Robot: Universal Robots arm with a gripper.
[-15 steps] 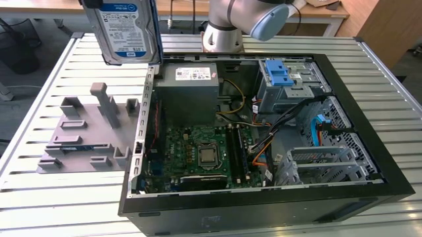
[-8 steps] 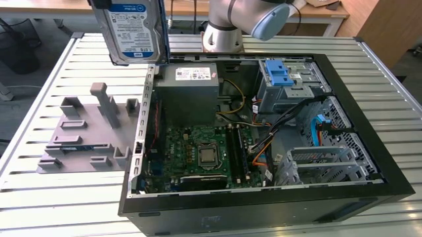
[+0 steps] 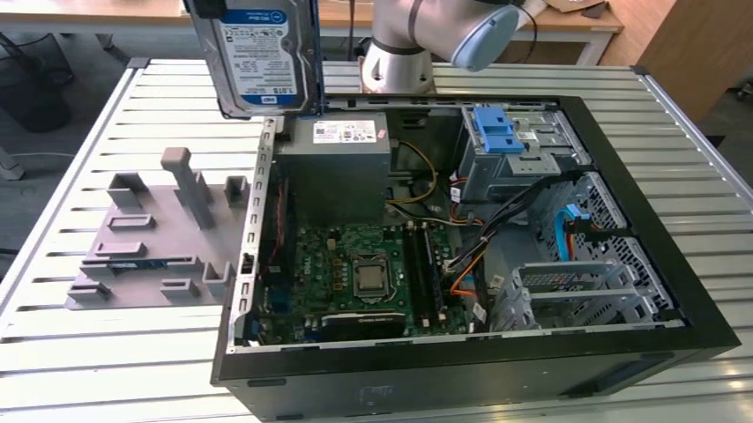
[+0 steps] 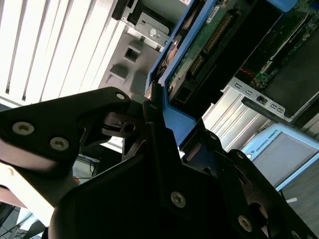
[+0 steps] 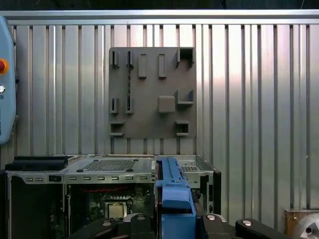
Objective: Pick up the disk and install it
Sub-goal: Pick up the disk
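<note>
Second wrist view shows the gripper (image 4: 158,117) clamped on the blue frame of the disk (image 4: 199,45), which stands on edge between its fingers. In the exterior view, the disk hangs label-out above the slatted table (image 3: 118,352), beside the open computer case (image 3: 471,379).

arm (image 3: 412,26): grey links, blue-capped joint (image 3: 485,39), reaching toward the exterior view's left | gripper (image 5: 174,224): black, seen in both wrist views, fingers (image 5: 224,229) drawn in from either side | grasp: clamped on the blue frame of the disk (image 3: 253,53) | load: held upright, raised
</note>
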